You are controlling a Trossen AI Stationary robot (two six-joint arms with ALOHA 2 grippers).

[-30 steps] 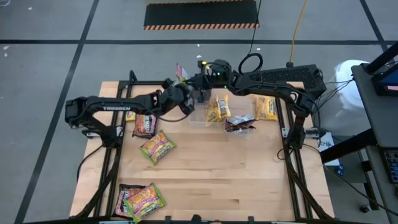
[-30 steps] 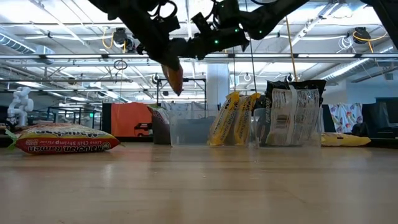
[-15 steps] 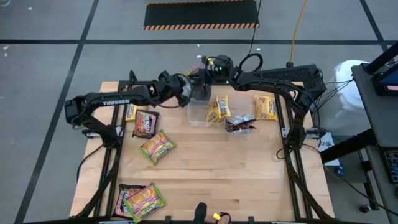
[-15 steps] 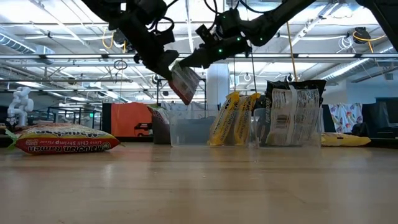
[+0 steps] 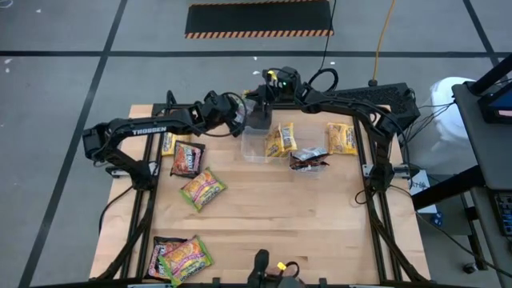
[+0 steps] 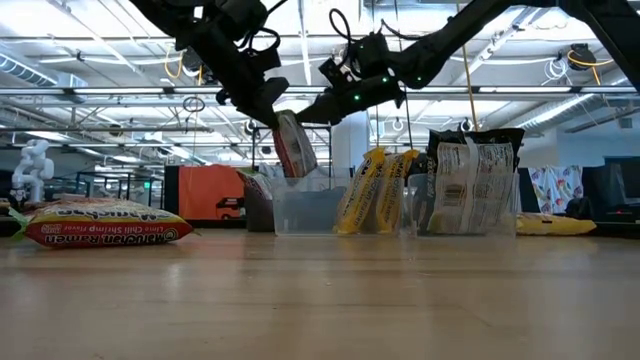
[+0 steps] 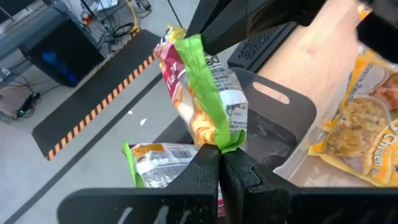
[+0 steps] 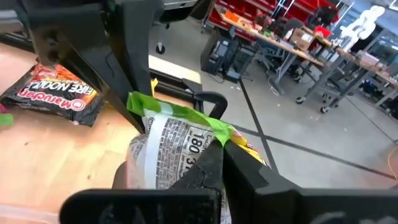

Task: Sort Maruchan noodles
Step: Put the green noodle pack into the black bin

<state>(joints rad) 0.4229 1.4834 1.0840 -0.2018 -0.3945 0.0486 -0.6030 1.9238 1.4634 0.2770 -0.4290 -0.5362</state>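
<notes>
- Left end effector (image 7: 219,163): clenched on the green sealed edge of a green-edged Maruchan packet (image 7: 202,93), which hangs by the dark grey bin at the far edge of the tabletop (image 5: 280,232).
- Right end effector (image 8: 214,163): clenched on the same packet from the opposite side; in the low view the two arms meet by the bin, with the packet (image 6: 293,147) upright and its lower edge at the rim.
- Judgement on the step in hand: the packet is being placed into the bin. One end effector should let go first, so the other can lower the packet straight down without twisting it. A pull from both sides risks tearing the seal.
- Materials: the packet is thin, crinkly film, flat and roughly square, with a stiff noodle block inside. The printed back panel is white.
- The bin is dark grey and opaque, and looks light enough to shift if bumped.
- Yellow packets (image 6: 378,190) stand on edge in the neighbouring tub. Loose packets, including a dark Fire packet (image 5: 186,160), lie flat on the pale wooden tabletop.
</notes>
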